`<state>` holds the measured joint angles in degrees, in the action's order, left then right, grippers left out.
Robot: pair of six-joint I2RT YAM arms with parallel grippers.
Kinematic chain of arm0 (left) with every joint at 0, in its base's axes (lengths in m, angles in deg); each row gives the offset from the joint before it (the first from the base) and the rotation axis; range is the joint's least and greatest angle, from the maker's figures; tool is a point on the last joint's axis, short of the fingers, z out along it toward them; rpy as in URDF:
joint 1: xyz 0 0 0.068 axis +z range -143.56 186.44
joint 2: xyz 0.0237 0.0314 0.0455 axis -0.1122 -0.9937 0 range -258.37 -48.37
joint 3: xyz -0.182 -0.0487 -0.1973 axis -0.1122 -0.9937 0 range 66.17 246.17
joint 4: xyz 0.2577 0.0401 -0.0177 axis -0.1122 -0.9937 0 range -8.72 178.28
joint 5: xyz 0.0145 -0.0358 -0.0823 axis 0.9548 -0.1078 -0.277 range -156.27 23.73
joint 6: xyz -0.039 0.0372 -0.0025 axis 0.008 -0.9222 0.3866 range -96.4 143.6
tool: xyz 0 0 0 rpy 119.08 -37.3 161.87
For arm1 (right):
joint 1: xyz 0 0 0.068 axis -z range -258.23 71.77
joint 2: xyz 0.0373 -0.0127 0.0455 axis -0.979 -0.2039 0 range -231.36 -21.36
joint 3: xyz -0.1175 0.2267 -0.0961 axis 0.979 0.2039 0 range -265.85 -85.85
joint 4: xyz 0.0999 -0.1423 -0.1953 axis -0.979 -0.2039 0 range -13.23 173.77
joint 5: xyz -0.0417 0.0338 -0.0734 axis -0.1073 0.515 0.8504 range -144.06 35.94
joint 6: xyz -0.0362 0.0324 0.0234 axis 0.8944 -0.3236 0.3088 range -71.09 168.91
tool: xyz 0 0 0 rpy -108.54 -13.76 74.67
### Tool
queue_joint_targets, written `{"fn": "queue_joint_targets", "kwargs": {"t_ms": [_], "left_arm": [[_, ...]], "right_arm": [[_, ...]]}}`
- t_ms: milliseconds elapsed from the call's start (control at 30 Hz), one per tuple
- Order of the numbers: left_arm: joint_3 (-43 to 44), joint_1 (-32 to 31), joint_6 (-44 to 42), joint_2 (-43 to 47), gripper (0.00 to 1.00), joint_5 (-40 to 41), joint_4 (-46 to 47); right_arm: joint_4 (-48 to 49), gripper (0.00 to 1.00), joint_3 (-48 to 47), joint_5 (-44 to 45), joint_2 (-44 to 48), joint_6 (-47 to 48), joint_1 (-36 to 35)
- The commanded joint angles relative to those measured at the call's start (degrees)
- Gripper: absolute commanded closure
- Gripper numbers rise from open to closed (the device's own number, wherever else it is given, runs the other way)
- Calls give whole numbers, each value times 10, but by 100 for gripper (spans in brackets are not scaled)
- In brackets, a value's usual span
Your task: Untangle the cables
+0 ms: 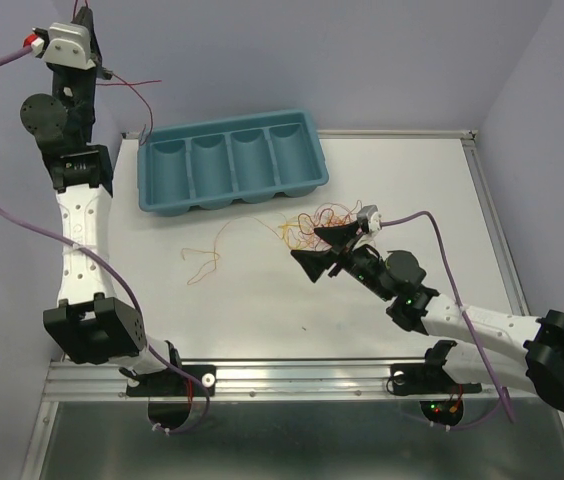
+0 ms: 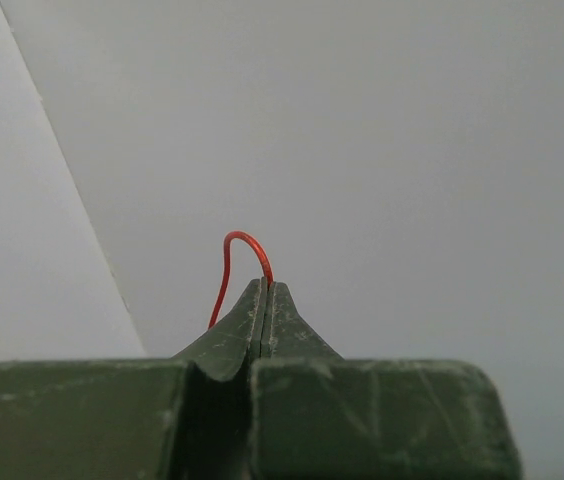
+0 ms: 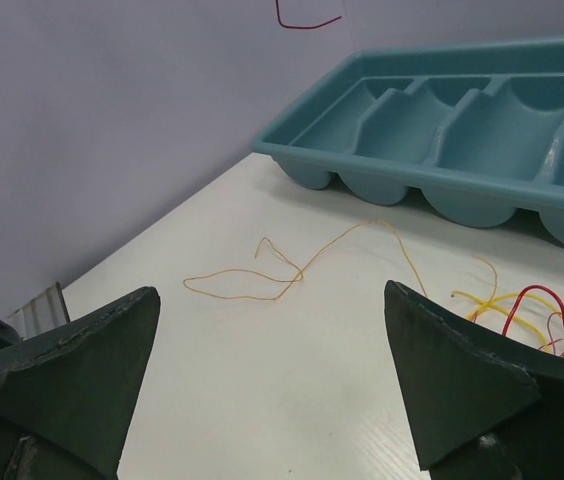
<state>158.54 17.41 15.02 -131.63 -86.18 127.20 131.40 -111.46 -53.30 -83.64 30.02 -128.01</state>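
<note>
We take this for a robotics lab, set up as a closed test cell. The right claw (image 1: 304, 246) hangs over a plain white table (image 1: 262, 320), and bare lavender panels (image 1: 362, 60) wall it in ahead of the claw and on both its sides. Behind the claw, an aluminium rail (image 1: 302, 375) edges the table, and we see the arm bases (image 1: 177, 388) bolted there. Purple cords (image 1: 417, 213) trail along the arms. Ahead of the claw and to its right stands a teal compartment tray (image 1: 229, 160), like a sorting fixture for trials.
</note>
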Motion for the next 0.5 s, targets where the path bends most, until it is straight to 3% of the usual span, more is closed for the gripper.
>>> {"fn": "queue_joint_targets", "kwargs": {"t_ms": [0, 300, 467], "left_arm": [[57, 0, 6, -2, 100, 2, 44], [145, -1, 59, -95, 100, -22, 20], [107, 0, 57, -112, 100, -28, 30]], "right_arm": [[33, 2, 9, 7, 1, -1, 2], [32, 2, 10, 8, 1, -2, 2], [33, 2, 9, 5, -4, -4, 2]]}}
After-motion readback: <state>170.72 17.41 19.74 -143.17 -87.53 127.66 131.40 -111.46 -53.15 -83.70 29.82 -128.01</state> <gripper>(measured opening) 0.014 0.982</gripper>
